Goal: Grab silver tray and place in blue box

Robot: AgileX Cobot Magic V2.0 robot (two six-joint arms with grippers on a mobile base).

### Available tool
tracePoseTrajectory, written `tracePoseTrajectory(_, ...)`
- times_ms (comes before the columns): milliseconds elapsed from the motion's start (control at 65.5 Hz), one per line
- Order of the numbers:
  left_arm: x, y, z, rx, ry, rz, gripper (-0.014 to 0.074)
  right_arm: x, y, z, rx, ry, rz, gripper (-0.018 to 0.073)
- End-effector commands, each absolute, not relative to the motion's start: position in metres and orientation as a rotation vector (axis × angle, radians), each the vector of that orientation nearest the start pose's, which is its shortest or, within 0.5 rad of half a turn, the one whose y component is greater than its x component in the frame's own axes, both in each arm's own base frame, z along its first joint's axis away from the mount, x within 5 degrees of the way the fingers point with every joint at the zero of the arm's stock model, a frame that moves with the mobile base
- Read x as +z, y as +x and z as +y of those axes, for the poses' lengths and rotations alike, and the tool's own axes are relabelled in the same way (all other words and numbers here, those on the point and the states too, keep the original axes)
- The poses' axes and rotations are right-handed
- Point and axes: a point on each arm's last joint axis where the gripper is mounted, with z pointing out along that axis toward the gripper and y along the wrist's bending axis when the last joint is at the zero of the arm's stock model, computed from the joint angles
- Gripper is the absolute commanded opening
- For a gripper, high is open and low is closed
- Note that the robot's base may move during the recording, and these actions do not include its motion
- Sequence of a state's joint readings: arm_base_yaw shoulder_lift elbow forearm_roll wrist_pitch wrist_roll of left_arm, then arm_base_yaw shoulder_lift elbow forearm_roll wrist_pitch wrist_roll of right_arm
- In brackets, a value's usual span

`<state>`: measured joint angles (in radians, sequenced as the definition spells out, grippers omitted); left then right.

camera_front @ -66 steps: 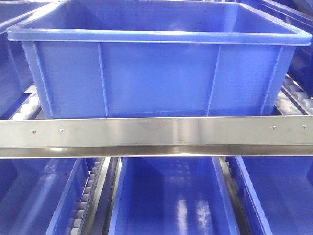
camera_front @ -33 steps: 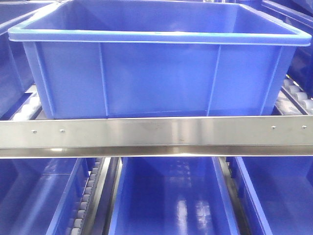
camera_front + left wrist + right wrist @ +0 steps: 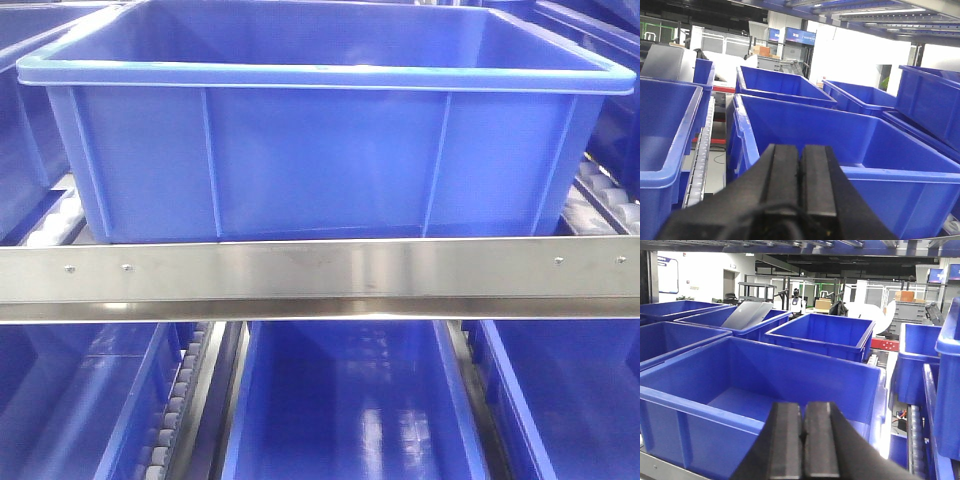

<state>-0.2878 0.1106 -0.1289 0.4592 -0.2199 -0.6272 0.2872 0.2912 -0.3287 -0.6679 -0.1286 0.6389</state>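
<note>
The large rectangular blue plastic box (image 3: 320,130) sits on a roller shelf behind a shiny steel rail (image 3: 320,275). A silver tray (image 3: 747,314) leans in a far crate. Left end effector (image 3: 801,172) and right end effector (image 3: 802,432) are both closed, holding nothing.

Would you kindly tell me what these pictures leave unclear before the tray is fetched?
1. silver tray: in the right wrist view it is distant and small. Its lower part sits behind the far crate, and its ridges are unreadable.
2. blue box: in the front view its near wall hides the floor.
3. left hand and right hand: both are absent from the front view, and the wrist views cut them off at the bottom edge.
</note>
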Motion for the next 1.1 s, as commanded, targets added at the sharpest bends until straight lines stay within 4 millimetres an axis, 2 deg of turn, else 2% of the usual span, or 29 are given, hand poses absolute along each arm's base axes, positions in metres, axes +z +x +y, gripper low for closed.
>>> tracePoseTrajectory(0, 0.281, 0.049, -0.026, -0.499, 0.165, 1.192, -0.0095, 0.327, 0.067, 0.03, 0.288, -0.296, 1.253, 0.0052)
tracePoseTrajectory(427, 0.281, 0.049, -0.026, -0.499, 0.165, 1.192, -0.0096, 0.323, 0.068, 0.03, 0.276, -0.299, 1.269, 0.0048)
tracePoseTrajectory(595, 0.281, 0.049, -0.026, -0.499, 0.165, 1.192, -0.0097, 0.296, 0.072, 0.023, 0.234, -0.23, 1.392, 0.0048)
tracePoseTrajectory(839, 0.281, 0.049, -0.026, -0.499, 0.165, 1.192, -0.0097, 0.258, 0.067, 0.004, 0.003, -0.069, 1.348, 0.0048)
tracePoseTrajectory(1084, 0.281, 0.049, -0.026, -0.499, 0.165, 1.192, -0.0097, 0.226, 0.053, 0.001, 0.02, -0.008, 1.3, 0.0048)
